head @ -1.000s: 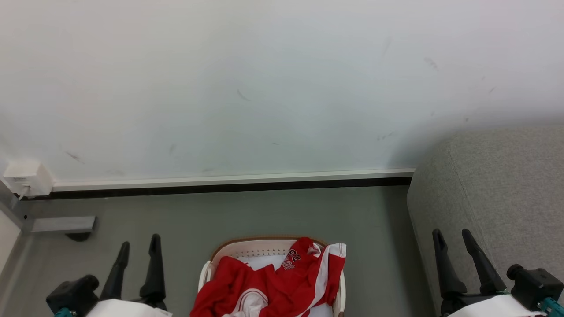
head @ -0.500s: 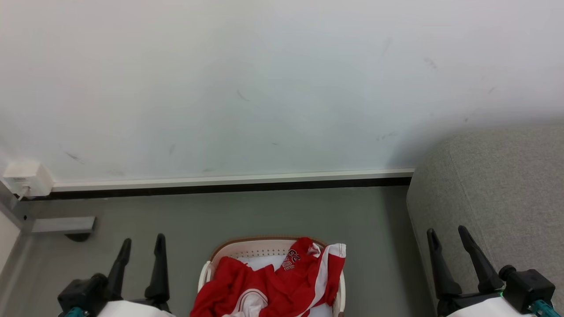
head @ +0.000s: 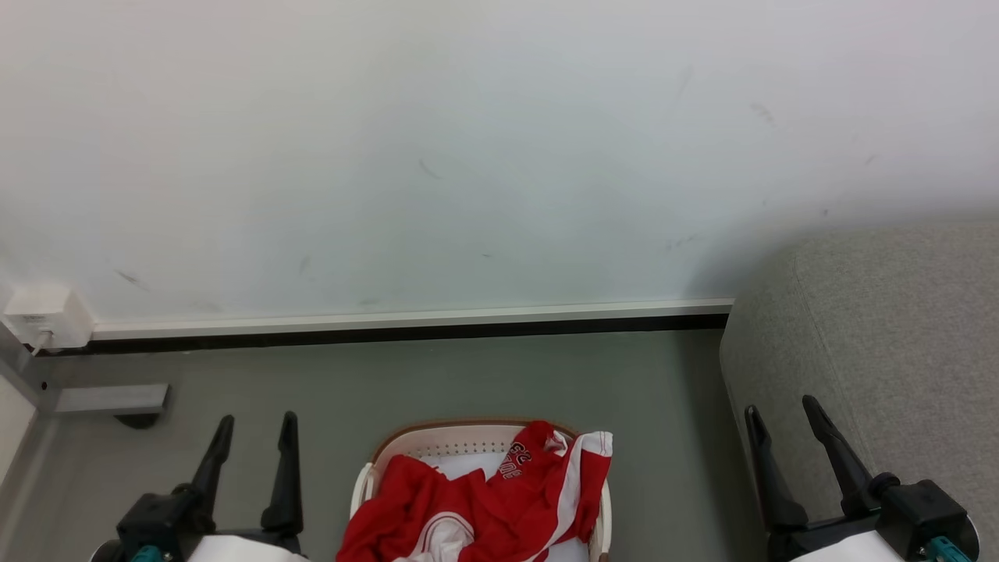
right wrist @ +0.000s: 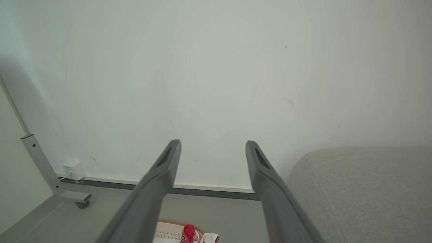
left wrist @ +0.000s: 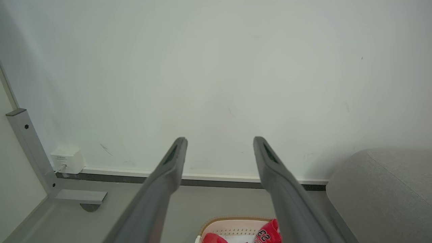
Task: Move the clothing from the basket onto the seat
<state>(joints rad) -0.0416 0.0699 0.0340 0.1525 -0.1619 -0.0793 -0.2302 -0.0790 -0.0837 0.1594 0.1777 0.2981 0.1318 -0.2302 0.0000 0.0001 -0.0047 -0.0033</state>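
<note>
The red clothing (head: 499, 499) with white stripes lies heaped in the white basket (head: 437, 441) at the bottom middle of the head view, spilling over its right rim. The grey seat (head: 882, 343) rises at the right. My left gripper (head: 257, 421) hangs open to the left of the basket, apart from it. My right gripper (head: 783, 407) is open in front of the seat's left flank. The left wrist view catches the basket's far rim (left wrist: 233, 222) and a bit of clothing (left wrist: 268, 234) between open fingers (left wrist: 168, 168). The right wrist view shows clothing (right wrist: 189, 233) low down and the seat (right wrist: 364, 189).
A white wall with a pale skirting board (head: 406, 318) closes the back. A white wall box (head: 43, 316) and a grey metal frame foot (head: 109, 398) sit at the left. Grey floor (head: 468, 375) lies between basket and wall.
Both grippers have drifted inward toward the basket, the left one rightward and the right one leftward. The clothing and basket have not moved.
</note>
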